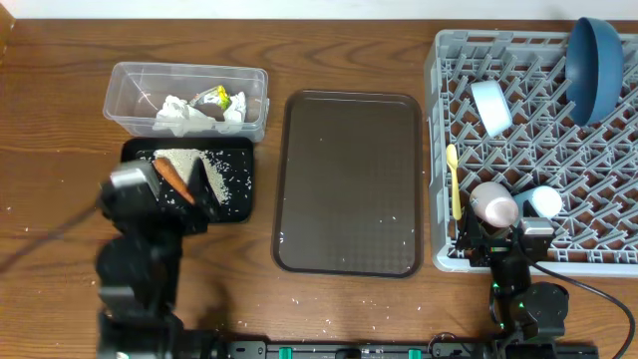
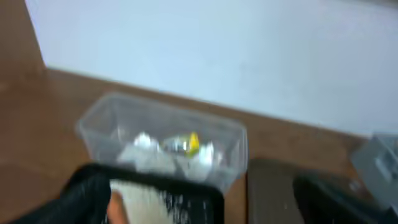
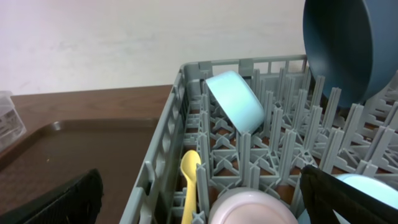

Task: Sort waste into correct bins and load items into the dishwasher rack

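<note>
Yellow spoon (image 1: 454, 181); cup (image 1: 494, 204) probably pale pink.

Table (image 1: 349, 50), tub (image 1: 120, 85), black tray (image 1: 136, 150), brown tray (image 1: 349, 179), rack (image 1: 568, 170)

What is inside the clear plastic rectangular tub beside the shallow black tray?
A crumpled white tissue and a small yellow-green snack wrapper lie in the clear plastic rectangular tub. Anything beneath the tissue is covered.
</note>
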### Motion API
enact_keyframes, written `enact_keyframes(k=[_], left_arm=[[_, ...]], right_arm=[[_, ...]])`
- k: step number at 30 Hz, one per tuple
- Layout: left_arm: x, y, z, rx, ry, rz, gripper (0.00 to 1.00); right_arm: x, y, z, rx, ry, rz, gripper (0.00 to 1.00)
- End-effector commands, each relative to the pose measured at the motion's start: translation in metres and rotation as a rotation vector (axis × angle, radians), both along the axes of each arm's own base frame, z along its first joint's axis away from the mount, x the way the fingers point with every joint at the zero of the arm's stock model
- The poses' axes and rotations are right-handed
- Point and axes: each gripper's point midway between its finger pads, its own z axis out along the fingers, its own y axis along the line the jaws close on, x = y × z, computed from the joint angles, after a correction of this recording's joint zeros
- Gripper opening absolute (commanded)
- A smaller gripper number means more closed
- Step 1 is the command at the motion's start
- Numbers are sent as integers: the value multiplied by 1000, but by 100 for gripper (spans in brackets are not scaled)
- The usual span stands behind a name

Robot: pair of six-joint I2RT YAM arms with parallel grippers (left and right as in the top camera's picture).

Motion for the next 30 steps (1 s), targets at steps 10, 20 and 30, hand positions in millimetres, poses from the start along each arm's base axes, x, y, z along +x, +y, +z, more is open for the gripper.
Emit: enact_keyframes(k=[10, 20, 30], left_arm=[[-16, -26, -108, 101, -146, -167, 96], [-16, -26, -114, 104, -147, -167, 96], [-16, -26, -114, 104, -147, -167, 96]], right_arm=[[0, 3, 0, 12, -1, 16, 99], [0, 3, 0, 12, -1, 16, 99], [0, 3, 0, 12, -1, 16, 99]])
